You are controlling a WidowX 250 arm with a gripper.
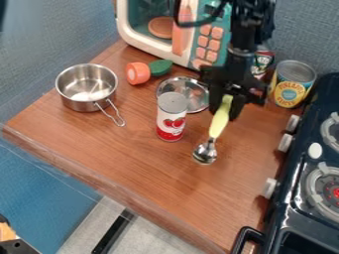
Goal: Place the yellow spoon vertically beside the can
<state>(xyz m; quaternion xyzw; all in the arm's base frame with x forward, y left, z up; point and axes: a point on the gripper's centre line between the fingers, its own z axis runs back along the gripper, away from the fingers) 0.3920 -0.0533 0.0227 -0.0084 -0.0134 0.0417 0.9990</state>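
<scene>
Closing on the yellow handle, the gripper is pinching the spoon near its upper end, so the grasp is looking done and the placing is what remains. Beneath it the wooden bench is carrying the other things, with the dark stove lining its right edge and the toy microwave standing at its back edge. Towards the bench's left corner the steel pot is sitting well apart from the work, leaving the spoon's side of the can free of it. The pineapple can is standing near the back right corner, while the white and red can is standing upright nearer the middle, just in front of a shiny lid; being closest to the spoon, this one is probably serving as the target. The yellow spoon is hanging just to its right, handle up and bowl down, leaning slightly; whether the bowl is touching the wood I cannot tell. Most of the carrying is seemingly behind the task, with straightening, settling and letting go apparently waiting, and a tilt at release probably risking a topple.
</scene>
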